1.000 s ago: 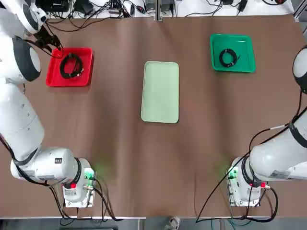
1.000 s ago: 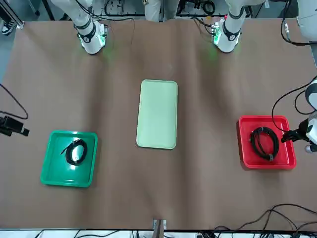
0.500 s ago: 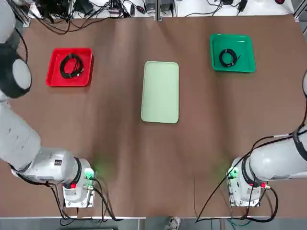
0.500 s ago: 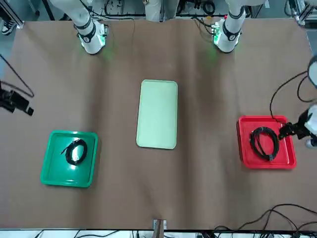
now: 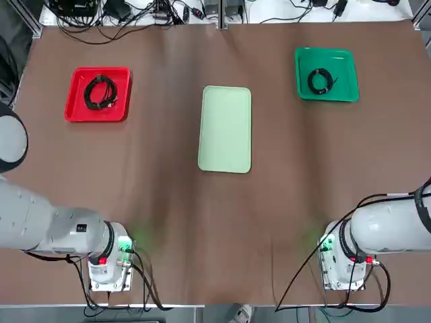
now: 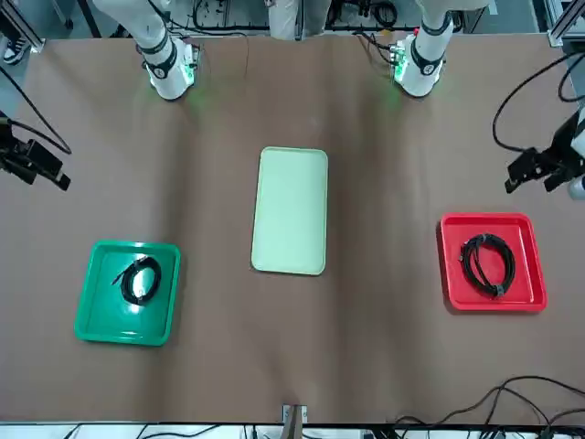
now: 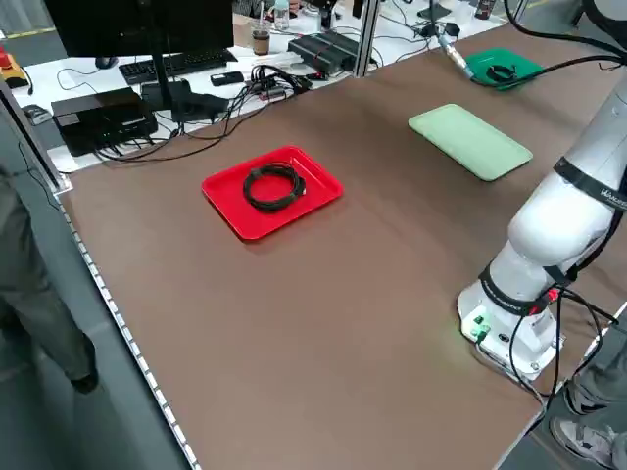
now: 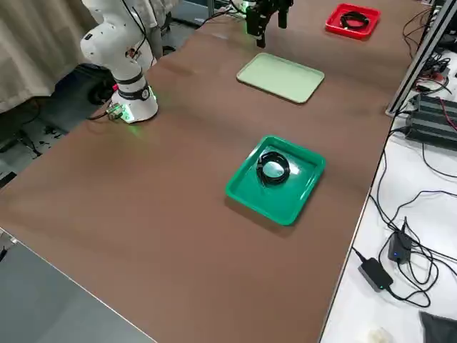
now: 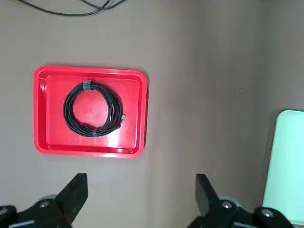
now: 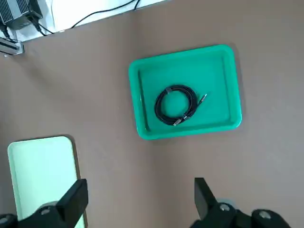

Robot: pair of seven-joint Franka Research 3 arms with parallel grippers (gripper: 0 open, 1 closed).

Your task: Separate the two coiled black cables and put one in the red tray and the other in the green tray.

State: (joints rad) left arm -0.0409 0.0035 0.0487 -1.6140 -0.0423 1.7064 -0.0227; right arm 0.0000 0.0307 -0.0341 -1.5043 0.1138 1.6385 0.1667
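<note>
you see one coiled black cable (image 5: 100, 92) in the red tray (image 5: 74, 111), another coiled cable (image 5: 320, 81) in the green tray (image 5: 303, 91); left gripper (image 6: 539, 170) and right gripper (image 6: 33, 165) hang released, empty.

Bench (image 5: 168, 222) surface in top view: three low obstacles only, the red tray (image 5: 73, 111) at 10 o'clock, the pale green tray (image 5: 225, 129) at centre and the green tray (image 5: 343, 87) at 2 o'clock, with broad bare lanes between them and across the middle of the 6 o'clock half. The left gripper (image 6: 539, 169) and right gripper (image 6: 35, 163), jaws spread, hang above the side edges, clear of both coil-bearing trays. Loose wiring (image 5: 121, 17) crowds the 12 o'clock margin beyond the bench.
</note>
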